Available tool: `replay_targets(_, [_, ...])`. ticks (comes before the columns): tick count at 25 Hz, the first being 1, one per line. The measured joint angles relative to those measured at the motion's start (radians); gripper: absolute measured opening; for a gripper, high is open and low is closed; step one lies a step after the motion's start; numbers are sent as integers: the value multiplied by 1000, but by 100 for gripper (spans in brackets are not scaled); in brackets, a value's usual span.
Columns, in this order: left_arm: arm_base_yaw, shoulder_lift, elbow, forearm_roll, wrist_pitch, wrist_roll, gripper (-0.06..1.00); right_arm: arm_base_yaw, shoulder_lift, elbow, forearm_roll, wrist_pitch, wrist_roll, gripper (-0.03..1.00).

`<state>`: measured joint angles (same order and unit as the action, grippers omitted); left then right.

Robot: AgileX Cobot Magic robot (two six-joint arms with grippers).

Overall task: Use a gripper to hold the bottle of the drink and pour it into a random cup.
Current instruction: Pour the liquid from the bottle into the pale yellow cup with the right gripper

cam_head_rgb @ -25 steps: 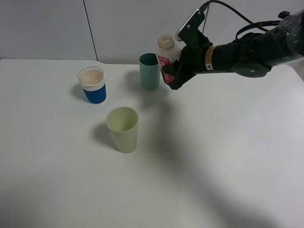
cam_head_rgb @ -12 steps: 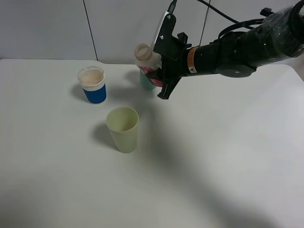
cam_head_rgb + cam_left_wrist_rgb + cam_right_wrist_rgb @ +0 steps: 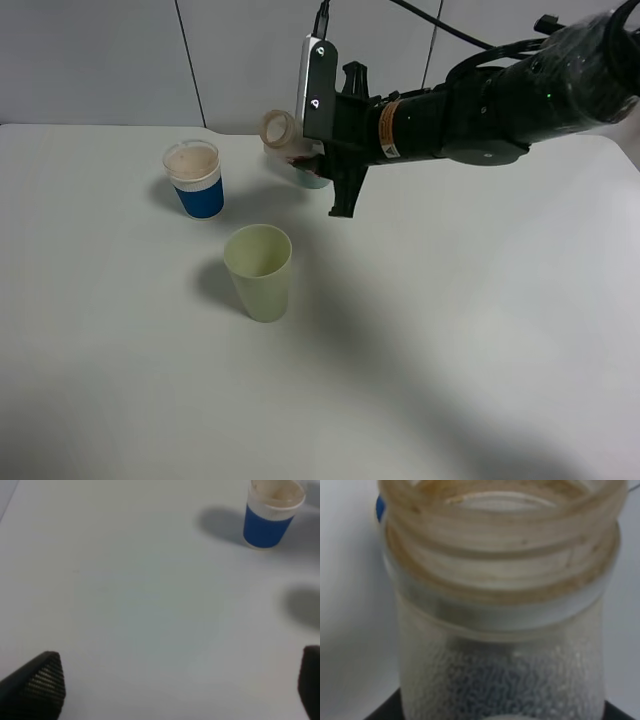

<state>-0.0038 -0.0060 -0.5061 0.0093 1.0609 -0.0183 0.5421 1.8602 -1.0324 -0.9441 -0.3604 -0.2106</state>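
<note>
The bottle of the drink is in the air at the back of the table, tipped on its side with its open mouth pointing left. My right gripper is shut on its body. The right wrist view is filled by the bottle, showing its wide threaded neck. The pale yellow-green cup stands upright nearer the front, below and left of the bottle and apart from it. In the left wrist view my left gripper is open above bare table, with one fingertip at each side.
A blue cup with a white rim stands at the back left. A teal-green tumbler is mostly hidden behind the bottle and gripper. The thick right arm reaches in from the right over the white table.
My right gripper has rolled and moved left, tipping the bottle from upright to lying sideways with its mouth to the left. The cups have not moved.
</note>
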Motion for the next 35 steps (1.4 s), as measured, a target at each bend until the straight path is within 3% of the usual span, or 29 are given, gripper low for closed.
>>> replay_targets(21, [0,0,0,0,0,0,93,107,-41,0,-28,43,-360,38])
replay_targets(35, [0,0,0,0,0,0,93,131,-41,0,-42,96,-440,38])
